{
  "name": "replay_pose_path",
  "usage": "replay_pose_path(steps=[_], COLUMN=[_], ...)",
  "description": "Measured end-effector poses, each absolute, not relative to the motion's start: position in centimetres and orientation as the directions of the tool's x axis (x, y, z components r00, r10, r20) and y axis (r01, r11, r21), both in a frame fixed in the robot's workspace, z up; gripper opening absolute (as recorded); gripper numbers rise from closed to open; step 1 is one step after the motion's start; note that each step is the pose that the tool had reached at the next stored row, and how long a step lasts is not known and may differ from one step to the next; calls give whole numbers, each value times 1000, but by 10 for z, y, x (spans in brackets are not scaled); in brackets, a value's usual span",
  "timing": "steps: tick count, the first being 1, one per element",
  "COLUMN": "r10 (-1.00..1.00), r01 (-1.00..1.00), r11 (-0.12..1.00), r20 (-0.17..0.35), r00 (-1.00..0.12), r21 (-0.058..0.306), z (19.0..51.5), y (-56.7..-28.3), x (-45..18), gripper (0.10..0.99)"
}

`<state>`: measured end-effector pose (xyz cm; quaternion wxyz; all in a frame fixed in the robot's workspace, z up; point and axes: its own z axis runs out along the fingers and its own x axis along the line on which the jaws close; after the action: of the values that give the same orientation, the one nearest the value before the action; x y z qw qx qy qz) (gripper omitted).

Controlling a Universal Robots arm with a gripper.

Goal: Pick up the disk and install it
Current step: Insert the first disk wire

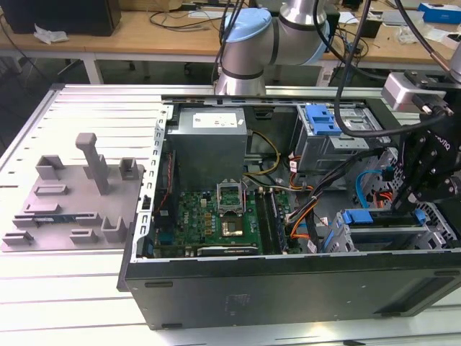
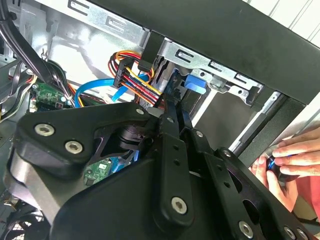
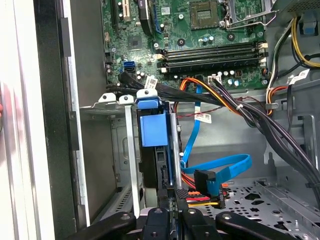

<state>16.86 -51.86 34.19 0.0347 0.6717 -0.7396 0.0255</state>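
count: one gripper (image 3: 172, 212), two fingers (image 3: 156, 220); one disk (image 3: 152, 150) at the tips; two memory sticks (image 3: 210, 50) on the motherboard (image 3: 130, 35), well beyond the tips; one flat blue cable (image 3: 220, 165) and one black cable bundle (image 3: 265, 120) off to one side of the fingers; one grey fixture plate (image 1: 72, 194) on the table (image 1: 72, 303) outside the case; a person's two hands just outside the case wall (image 2: 250, 45).

fingers: drawn together with only a thin seam between the pads in the first wrist view. In the second wrist view the gripper (image 2: 172, 112) comes to a closed point. Can't tell if anything thin is pinched in the seam.

disk location: directly ahead of the fingertips, standing on edge in a slot of the drive cage (image 3: 112, 150). Its near end is right at the tips; touching or not, can't tell.

edges/room: cage sheet-metal walls close on both sides of the disk. The black case rim (image 3: 50, 125) is past the cage on one side of the fingers, open case floor with cables on the other. Tight along the slot, looser on the cable side.

disk look: dark body on edge, silver metal strip along one side, blue plastic carrier with a square blue tab at the far end. The blue end (image 2: 192, 82) shows just past the fingertips in the second wrist view.

arm: in the exterior view the gripper (image 1: 421, 194) hangs over the cage corner at the exterior view's right.
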Motion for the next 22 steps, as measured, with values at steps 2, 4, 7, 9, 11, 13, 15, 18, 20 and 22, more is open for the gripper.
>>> replay_pose_path(steps=[2,4,7,9,11,13,15,18,20,22], r10=[-992,-992,-992,-992,-992,-992,-992,-992,-992,-992], r01=[-995,-995,-995,-995,-995,-995,-995,-995,-995,-995], r11=[96,96,96,96,96,97,96,96,96,96], r20=[85,86,86,86,86,86,86,86,86,86], r00=[-95,-95,-95,-95,-95,-95,-95,-95,-95,-95], r21=[9,9,9,9,9,9,9,9,9,9], z=[343,345,345,345,345,345,345,345,345,345], y=[-519,-519,-519,-519,-519,-519,-520,-520,-520,-520], x=[169,168,168,168,168,168,168,168,168,168], gripper=[165,165,165,165,165,165,165,165,165,165])
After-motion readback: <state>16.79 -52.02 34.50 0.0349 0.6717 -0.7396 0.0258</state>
